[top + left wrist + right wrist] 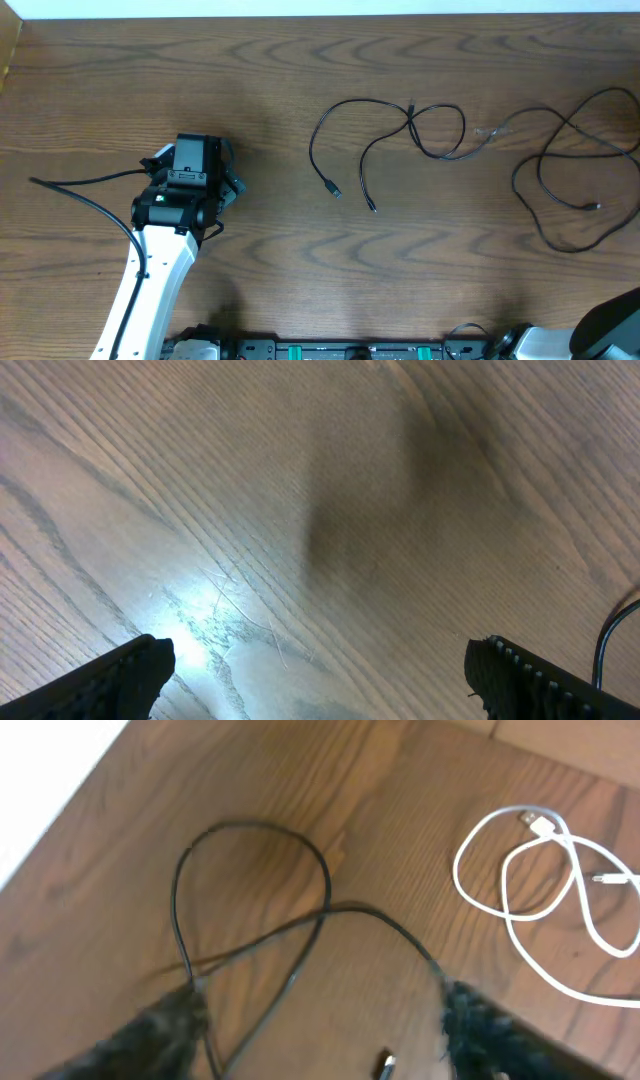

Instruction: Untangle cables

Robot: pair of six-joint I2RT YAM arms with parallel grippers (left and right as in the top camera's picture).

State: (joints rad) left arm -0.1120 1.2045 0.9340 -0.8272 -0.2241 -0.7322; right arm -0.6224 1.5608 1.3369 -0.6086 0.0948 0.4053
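Overhead view: the black cables [412, 118] sprawl in loose loops across the centre and right of the wooden table [300, 60]. One cable crosses itself near the middle, and the small plug ends rest on bare wood. In the right wrist view, a black loop lies under the right gripper [320, 1008], whose blurred fingers [165, 1025] are parted wide. A white cable [541, 824] lies coiled apart to one side. The left gripper [320, 665], jaws spread wide over bare wood, hovers well left of the cables.
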